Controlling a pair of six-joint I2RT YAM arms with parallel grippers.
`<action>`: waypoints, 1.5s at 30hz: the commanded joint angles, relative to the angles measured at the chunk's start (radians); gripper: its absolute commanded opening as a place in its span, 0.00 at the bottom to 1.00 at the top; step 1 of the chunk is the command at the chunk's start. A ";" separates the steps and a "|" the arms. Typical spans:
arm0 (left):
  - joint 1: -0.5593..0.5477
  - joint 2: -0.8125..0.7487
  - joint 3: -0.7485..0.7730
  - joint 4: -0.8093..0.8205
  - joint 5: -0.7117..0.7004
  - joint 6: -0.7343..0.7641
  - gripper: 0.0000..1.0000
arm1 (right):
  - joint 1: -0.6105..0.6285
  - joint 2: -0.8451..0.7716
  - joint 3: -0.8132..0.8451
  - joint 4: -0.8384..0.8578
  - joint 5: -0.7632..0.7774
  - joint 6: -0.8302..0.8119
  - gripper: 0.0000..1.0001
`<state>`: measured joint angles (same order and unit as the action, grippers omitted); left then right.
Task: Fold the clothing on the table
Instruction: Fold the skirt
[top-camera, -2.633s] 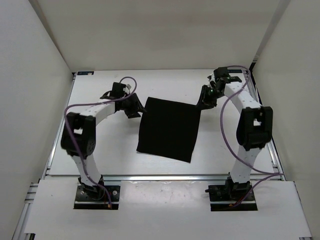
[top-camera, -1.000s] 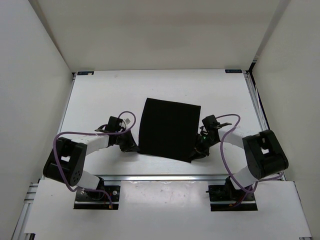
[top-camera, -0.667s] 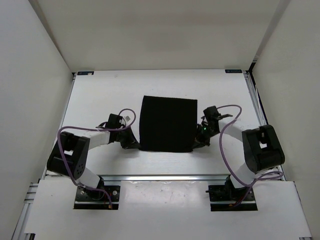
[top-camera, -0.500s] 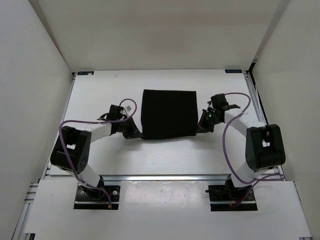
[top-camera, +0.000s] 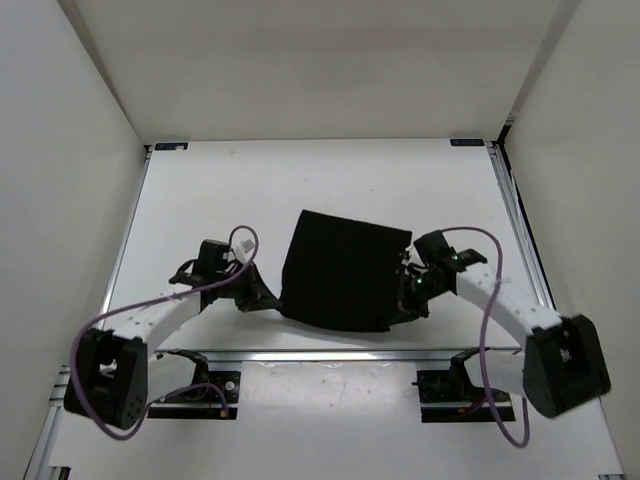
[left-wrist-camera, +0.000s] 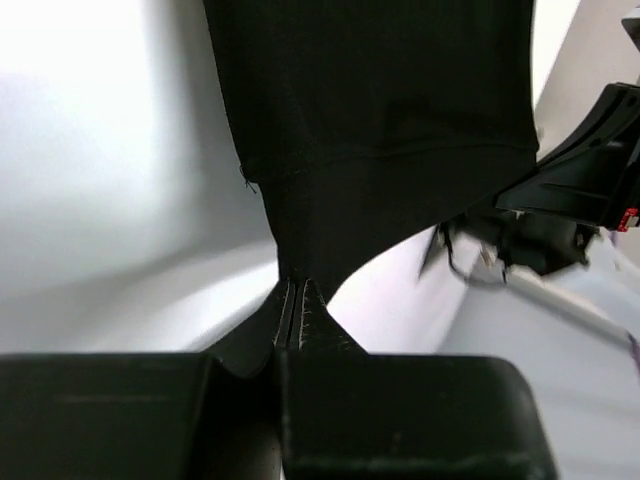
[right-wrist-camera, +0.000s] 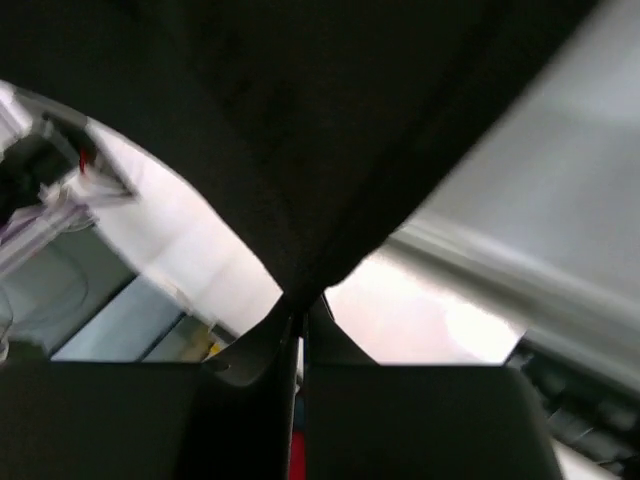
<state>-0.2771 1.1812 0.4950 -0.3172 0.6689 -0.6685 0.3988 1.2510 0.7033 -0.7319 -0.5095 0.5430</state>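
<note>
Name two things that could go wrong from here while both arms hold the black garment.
1. The left tool and the right tool each pinch only a small tip of the clothing, so a tug could pull it free.
2. The clothing sits skewed over the table, so the fold may land crooked.

Plain white walls (top-camera: 320, 70) are closing in on three sides — soft, even light is washing over their matte surfaces.
</note>
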 joint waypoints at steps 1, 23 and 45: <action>0.006 -0.115 -0.033 -0.130 0.092 0.003 0.00 | 0.035 -0.164 -0.060 -0.119 -0.110 0.096 0.00; -0.090 0.348 0.439 0.145 -0.054 -0.255 0.00 | -0.367 -0.061 0.013 0.109 -0.225 0.107 0.00; -0.059 0.647 0.683 0.103 -0.206 -0.217 0.00 | -0.456 0.381 0.311 0.135 -0.146 0.002 0.00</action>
<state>-0.3489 1.8168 1.1229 -0.1989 0.5037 -0.9092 -0.0505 1.6115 0.9607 -0.5987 -0.6792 0.5686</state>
